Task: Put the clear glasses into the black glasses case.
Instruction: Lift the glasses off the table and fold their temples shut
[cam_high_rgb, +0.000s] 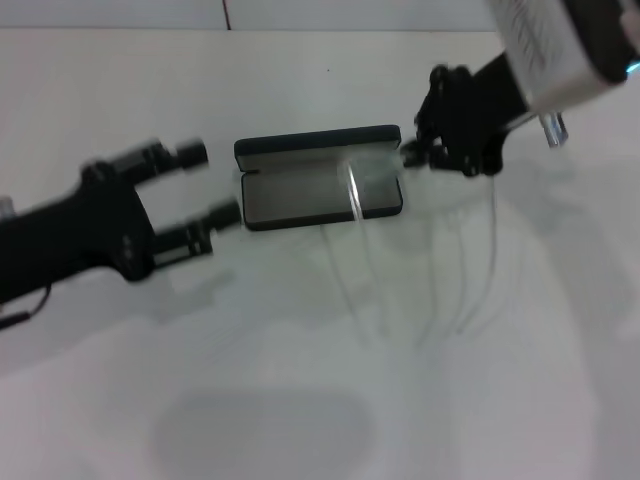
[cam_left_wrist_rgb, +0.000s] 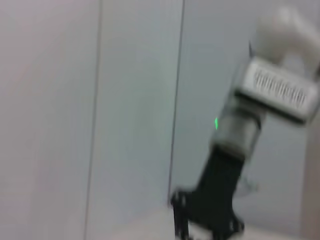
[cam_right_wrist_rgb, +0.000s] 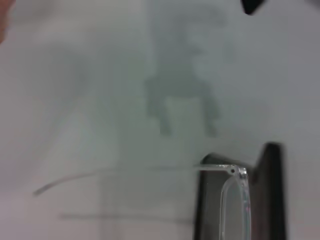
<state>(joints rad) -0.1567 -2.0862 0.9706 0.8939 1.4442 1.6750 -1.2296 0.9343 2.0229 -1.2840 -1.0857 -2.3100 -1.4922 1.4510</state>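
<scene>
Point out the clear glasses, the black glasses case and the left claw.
clear glasses (cam_high_rgb: 372, 178), head view, lens over the tray.
black glasses case (cam_high_rgb: 290, 198), head view, bare grey lining.
left claw (cam_high_rgb: 212, 192), head view, gap between its spread fingertips.

1. The black glasses case (cam_high_rgb: 318, 185) lies open on the table, between the two pincers: the left gripper (cam_high_rgb: 200, 198) is just beside one short end and the right gripper (cam_high_rgb: 425, 150) at the other. Its grey-lined tray faces up, with the lid standing along the far edge.
2. The clear glasses (cam_high_rgb: 372, 180) are transparent. They sit over the case's end nearest the right gripper, with thin temple arms (cam_high_rgb: 350, 270) trailing out past the near edge.
</scene>
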